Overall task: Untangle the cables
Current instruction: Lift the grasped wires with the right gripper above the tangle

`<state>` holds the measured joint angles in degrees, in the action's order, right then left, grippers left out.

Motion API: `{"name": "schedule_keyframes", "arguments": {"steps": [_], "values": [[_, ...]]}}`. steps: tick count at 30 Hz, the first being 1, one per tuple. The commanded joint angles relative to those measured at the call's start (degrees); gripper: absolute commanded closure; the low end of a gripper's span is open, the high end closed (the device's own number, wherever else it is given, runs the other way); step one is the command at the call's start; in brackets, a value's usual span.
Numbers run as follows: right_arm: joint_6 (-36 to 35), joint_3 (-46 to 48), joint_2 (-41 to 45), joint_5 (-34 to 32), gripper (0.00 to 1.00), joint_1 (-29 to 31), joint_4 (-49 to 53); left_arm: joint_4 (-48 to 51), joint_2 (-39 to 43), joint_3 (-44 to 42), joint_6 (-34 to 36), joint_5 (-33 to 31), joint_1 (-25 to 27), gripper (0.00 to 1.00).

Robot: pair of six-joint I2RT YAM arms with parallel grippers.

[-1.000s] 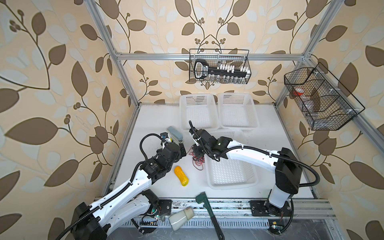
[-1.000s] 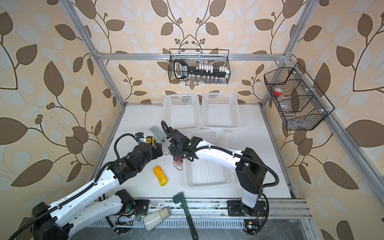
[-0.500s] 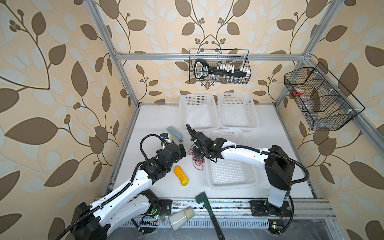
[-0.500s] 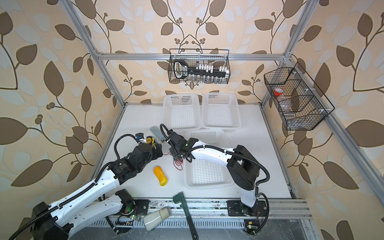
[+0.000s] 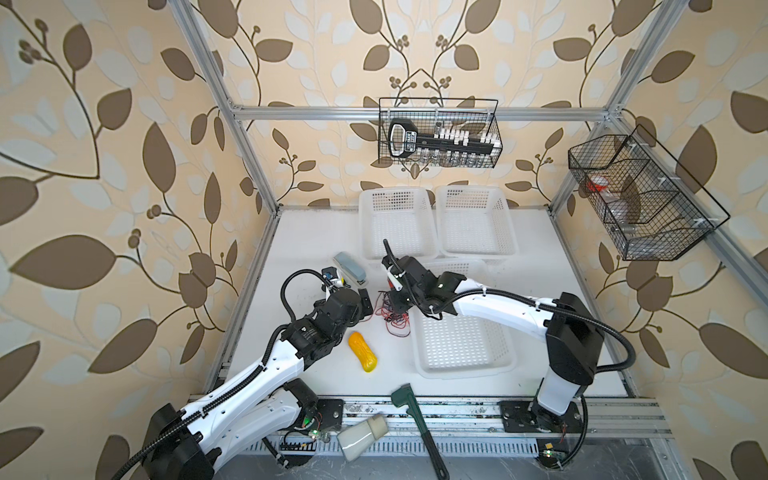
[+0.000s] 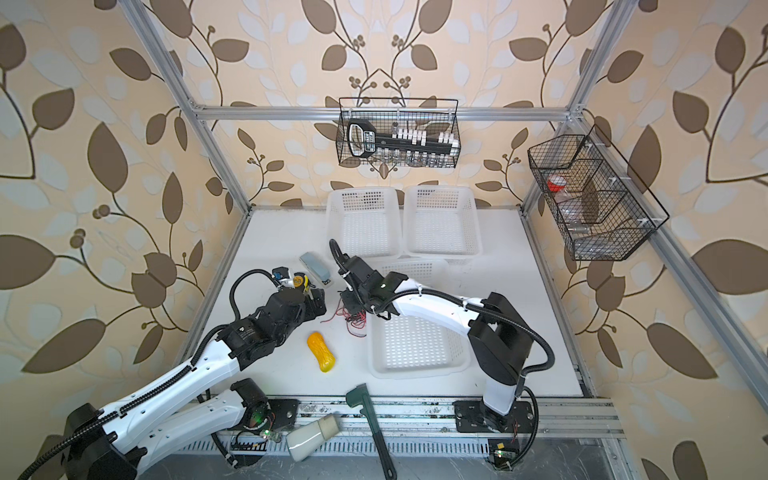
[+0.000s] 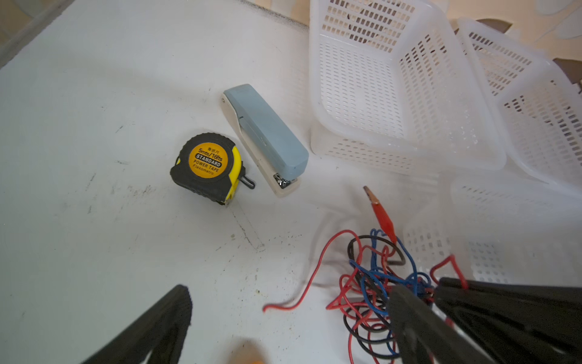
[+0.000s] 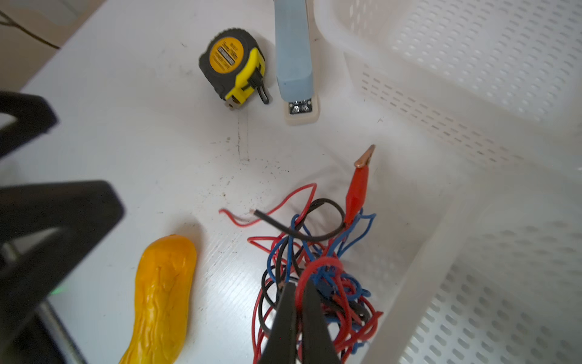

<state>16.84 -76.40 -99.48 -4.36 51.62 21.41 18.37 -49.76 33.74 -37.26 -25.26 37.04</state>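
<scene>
Your right gripper (image 8: pixel 298 285) has closed tight on the knotted thin red, blue and black cables (image 8: pixel 318 252), whose loose red end trails toward your wide-open, empty left gripper (image 7: pixel 291 293) just beside them.

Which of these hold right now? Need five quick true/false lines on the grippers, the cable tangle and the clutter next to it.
1. The right gripper has its fingers shut on the cables. True.
2. The left gripper is shut too. False: its fingers stand wide open, holding nothing.
3. A red alligator clip sticks out of the tangle. True.
4. The tape measure sits on top of the stapler. False: it lies beside it on the table.
5. The orange-yellow squash-like piece lies among the cables. False: it lies apart from them.
</scene>
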Motion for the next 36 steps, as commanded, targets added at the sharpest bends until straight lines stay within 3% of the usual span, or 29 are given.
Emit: {"name": "schedule_keyframes", "arguments": {"steps": [1, 7, 18, 22, 26, 29, 31, 36], "values": [[-1.7, 1.8, 6.0, 7.4, 1.00, -2.5, -5.0, -7.1, 0.7, -1.9, 3.3, 6.0, -0.3, 0.01], [-1.8, 4.5, 9.5, 20.5, 1.00, -5.6, -11.0, -13.0, -0.2, -3.2, 6.7, 13.7, -0.3, 0.01], [-1.9, 4.2, 6.9, 27.8, 1.00, -4.4, -14.3, -18.8, -0.7, -5.1, 8.1, 19.7, -0.3, 0.01], [-0.6, 4.0, 6.9, 29.3, 1.00, -4.0, -16.8, -18.5, -2.9, -5.0, 8.2, 19.6, -0.3, 0.08], [0.5, 3.7, 7.3, 29.6, 1.00, -3.9, -18.2, -17.4, -4.4, -4.9, 7.7, 17.7, -0.3, 0.24], [0.7, 3.7, 7.9, 28.6, 1.00, -3.9, -18.4, -14.3, -5.1, -4.3, 5.9, 13.0, -0.3, 0.47], [0.7, 3.9, 8.5, 27.7, 1.00, -3.9, -18.2, -12.3, -5.4, -4.0, 5.3, 10.2, -0.4, 0.56], [0.2, 4.9, 10.8, 19.6, 1.00, -3.9, -16.2, -9.4, -5.2, -3.2, 3.8, 6.1, -0.4, 0.85]]}}
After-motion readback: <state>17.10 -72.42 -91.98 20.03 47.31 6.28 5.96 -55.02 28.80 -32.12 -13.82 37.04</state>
